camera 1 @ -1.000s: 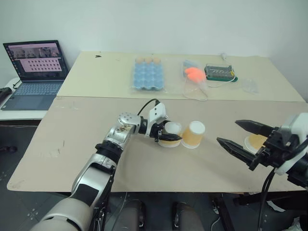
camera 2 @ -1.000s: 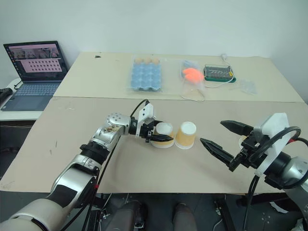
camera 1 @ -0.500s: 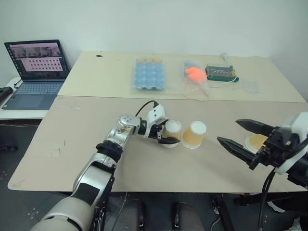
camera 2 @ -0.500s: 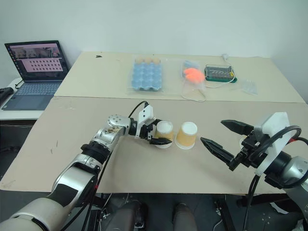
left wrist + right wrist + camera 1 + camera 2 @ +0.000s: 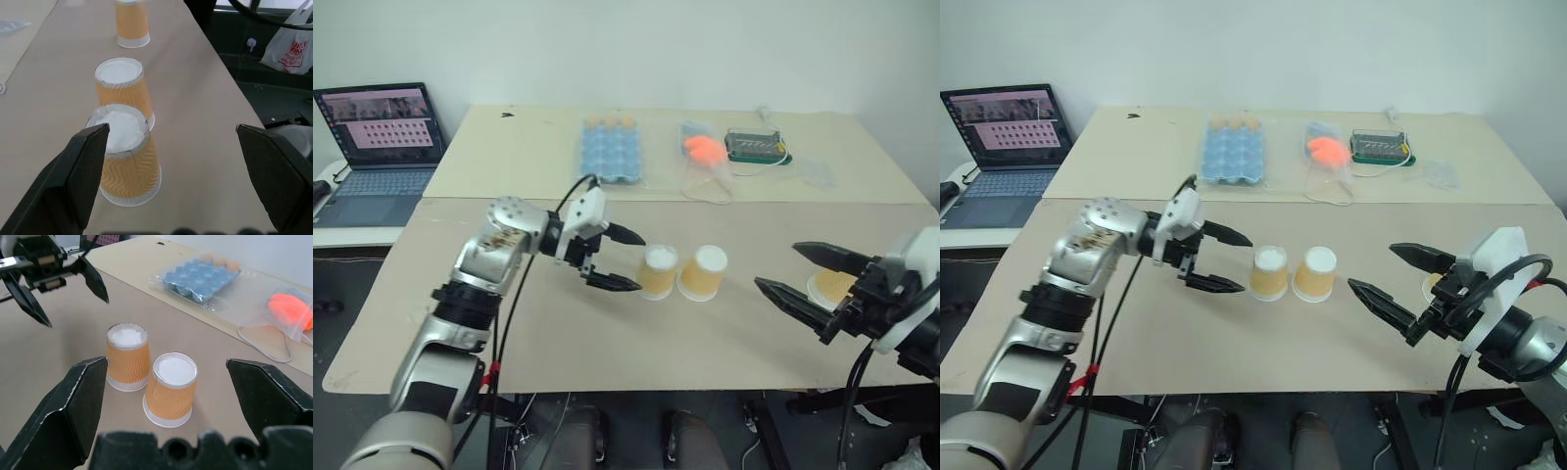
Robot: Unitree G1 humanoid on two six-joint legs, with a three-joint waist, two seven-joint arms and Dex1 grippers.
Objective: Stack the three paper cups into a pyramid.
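Two of the paper cups stand upside down, side by side in the middle of the brown table (image 5: 509, 323), their rims touching or nearly so: the left cup (image 5: 658, 271) and the middle cup (image 5: 703, 272). The third cup (image 5: 832, 288) stands apart near the table's right edge, partly hidden behind the right gripper (image 5: 798, 273).

The left gripper (image 5: 617, 258) hangs just left of the left cup with its fingers spread wide and nothing between them — released, clear of the cup. The right gripper is likewise spread and empty, pointing in toward the pair.

The base looks set, so the remaining job is probably to fetch the third cup and place it on top. The risks follow from that. The right gripper sits close to the third cup, so a careless turn toward the cup could knock it off the nearby table edge. Light paper cups crush or tip under a hard squeeze. Placed off-centre across the two white bases, the top cup would likely slide into the gap or push the base cups apart.
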